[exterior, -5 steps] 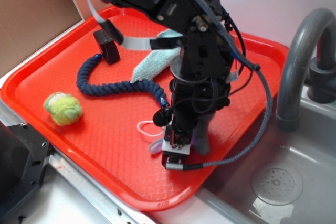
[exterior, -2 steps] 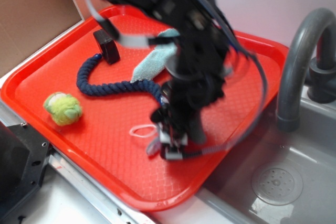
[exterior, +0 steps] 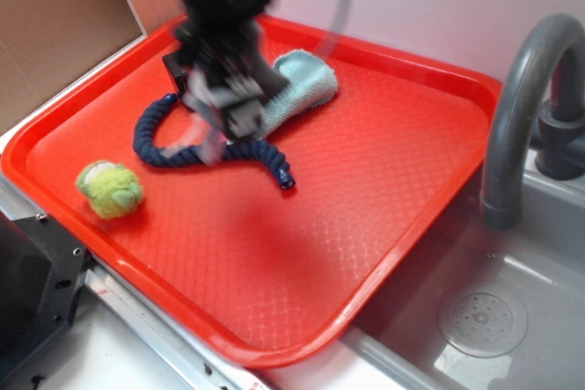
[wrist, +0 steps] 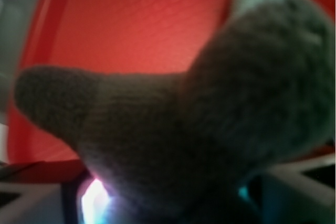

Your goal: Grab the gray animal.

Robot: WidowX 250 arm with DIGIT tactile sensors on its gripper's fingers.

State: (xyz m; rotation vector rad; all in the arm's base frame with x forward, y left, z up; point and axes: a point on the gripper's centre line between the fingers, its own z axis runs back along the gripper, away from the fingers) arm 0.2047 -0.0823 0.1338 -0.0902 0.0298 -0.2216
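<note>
On red tray [exterior: 384,162] beside sink [exterior: 512,317], tool [exterior: 219,102] clamping gray animal [wrist: 210,124].

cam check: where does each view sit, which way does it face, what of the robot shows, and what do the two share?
Exterior: mounted high at the tray's near corner, looking down across the red tray toward the wall, sink faucet at right. The blurred arm and gripper show above the blue rope.
Wrist: on the arm, close behind the gripper, facing the tray; the gray animal fills the frame. Two fingers visible, blurred, at the bottom corners.
Shared: the red tray; the animal is probably the gray blur at the gripper in the exterior view.
</note>
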